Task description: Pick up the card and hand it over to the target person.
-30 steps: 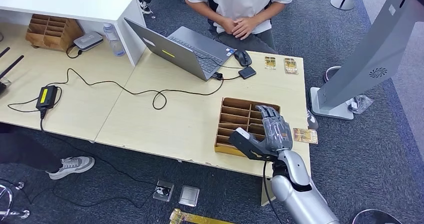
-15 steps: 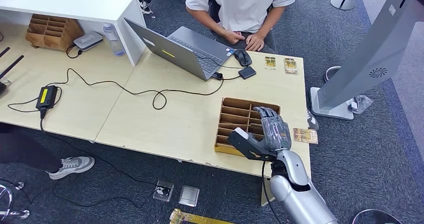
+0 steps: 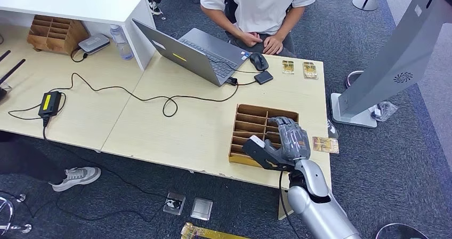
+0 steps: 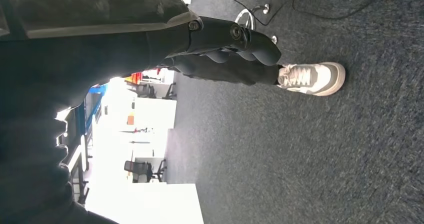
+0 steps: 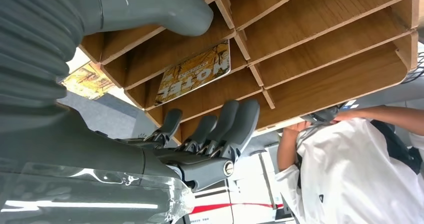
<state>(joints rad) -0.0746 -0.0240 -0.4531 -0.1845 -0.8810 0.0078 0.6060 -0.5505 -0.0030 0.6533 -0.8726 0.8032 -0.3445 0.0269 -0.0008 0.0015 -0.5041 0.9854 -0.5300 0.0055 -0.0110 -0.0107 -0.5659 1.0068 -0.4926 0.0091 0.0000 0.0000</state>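
A pale wooden table (image 3: 176, 121) is running across the head view, standing on dark grey-blue carpet (image 3: 384, 159). On the table's far side an open laptop (image 3: 194, 55) is sitting with a mouse (image 3: 259, 62) just to its right, and a person in a white shirt (image 3: 264, 9) is sitting behind it with both hands resting near the mouse. A black cable (image 3: 160, 97) is trailing leftward across the tabletop to a small black device (image 3: 49, 103). A white shelf unit (image 3: 74, 4) is standing at the far left with a wooden organizer (image 3: 53, 33) and a water bottle (image 3: 121, 41) beside it. To the right, off the table, a grey kiosk stand (image 3: 394, 57) is leaning up from the floor.

Near the table's right near corner a wooden slotted tray (image 3: 253, 124) is lying. The right hand (image 3: 282, 143) is hovering over the tray's near right part, its fingers (image 5: 225, 124) spread and lightly curled, holding nothing. The card (image 5: 195, 74) is leaning on edge in one of the tray's slots between the thumb and the fingertips, its long axis running along the slot between the dividers. Other cards (image 3: 325, 144) are lying on the table just right of the tray, and two more (image 3: 299, 68) are lying near the far right edge.

The left hand (image 4: 220, 39) is hanging over carpet with its fingers nearly straight, empty.
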